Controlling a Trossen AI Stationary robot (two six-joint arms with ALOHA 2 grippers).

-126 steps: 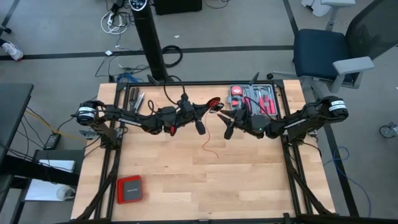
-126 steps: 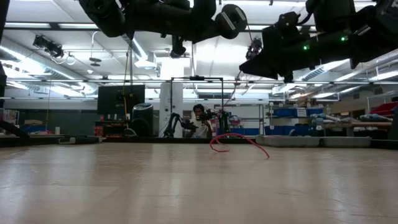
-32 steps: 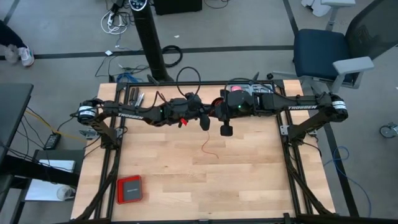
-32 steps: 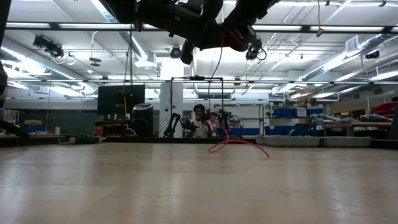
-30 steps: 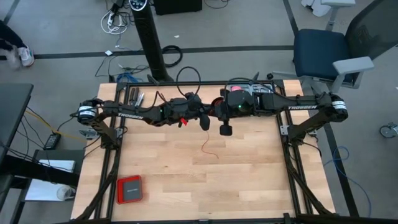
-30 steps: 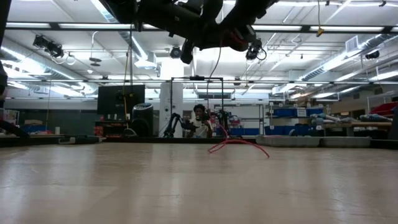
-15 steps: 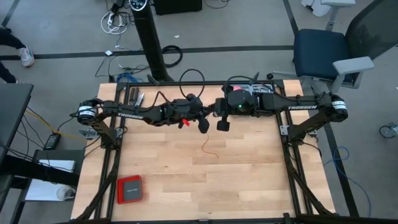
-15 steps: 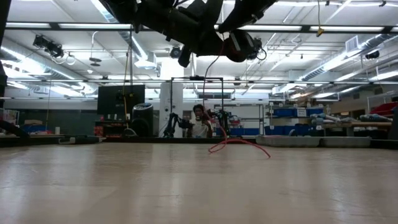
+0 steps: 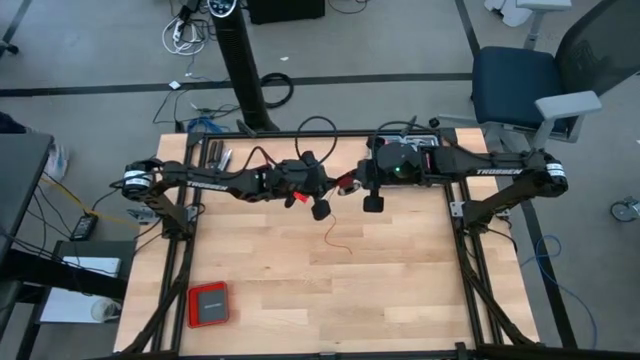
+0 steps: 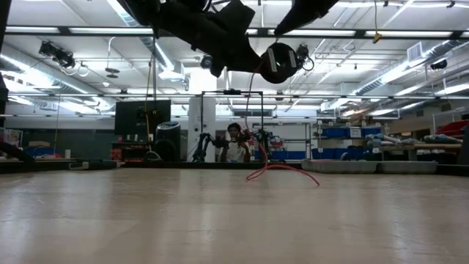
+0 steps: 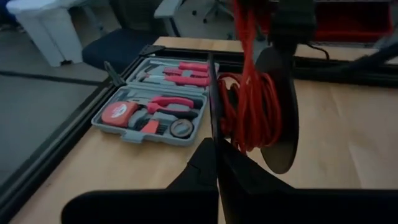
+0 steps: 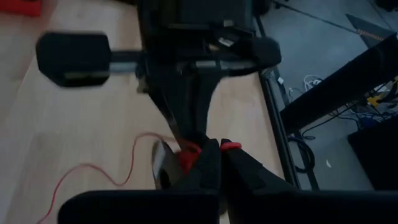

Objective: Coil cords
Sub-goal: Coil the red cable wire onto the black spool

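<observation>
The red cord is partly wound into a small bundle (image 11: 250, 112) held above the table's far middle, between my two grippers (image 9: 345, 184). From it a single strand (image 10: 249, 110) drops to the table, where the loose tail (image 9: 336, 240) lies in a curve. My left gripper (image 11: 217, 163) reaches in from the table's left, shut, with its tips at the bundle's side. My right gripper (image 12: 217, 163) reaches in from the right, also shut, with red cord at its tips. My left gripper has its shut fingers against the side of the bundle's loops (image 11: 225, 102), coming in nearly level from the table's left. Which strand lies between the fingers cannot be told. The bundle hangs clear of the table. My right gripper is shut on the cord (image 12: 189, 155), and red shows on both sides of its fingertips. It comes slanting down from the table's right. The bundle hangs below it, and the loose strand (image 12: 93, 169) trails slack to the table.
A grey tool tray (image 11: 155, 113) sits at the far right, largely under my right arm. A flat red box (image 9: 209, 303) lies near the front left corner. Loose tools (image 9: 220, 158) lie at the far left. A person (image 10: 234, 143) sits in the room beyond the table.
My left gripper has rolled about its own axis and tipped a little, staying in place. My right gripper has risen. The left stays shut, and the right has closed. The bundle stays held up, and the tail on the table has barely shifted.
</observation>
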